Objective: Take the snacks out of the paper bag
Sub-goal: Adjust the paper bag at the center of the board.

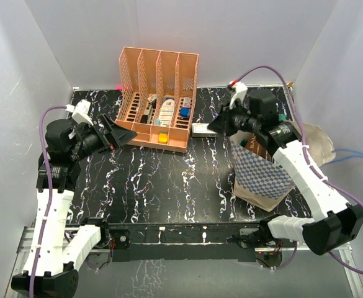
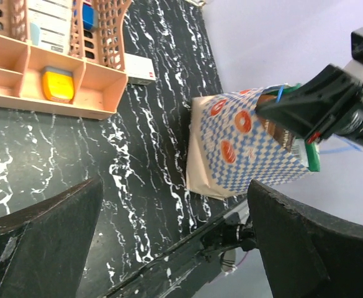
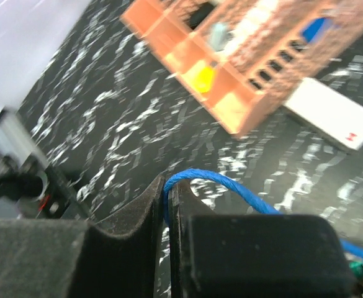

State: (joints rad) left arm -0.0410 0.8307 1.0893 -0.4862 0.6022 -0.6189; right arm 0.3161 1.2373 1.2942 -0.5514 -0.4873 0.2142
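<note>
No wording legible anywhere, small red mark on flat white cardboard box, too blurred to read, round orange-red emblems on blue-and-white checkered paper bag, lettering unresolved, printed white label in orange perforated plastic file rack, illegible.

Top camera looks down from behind the arms onto the whole tabletop. Wrist cameras look past left pincer and right pincer, both seeing the rack ahead.
</note>
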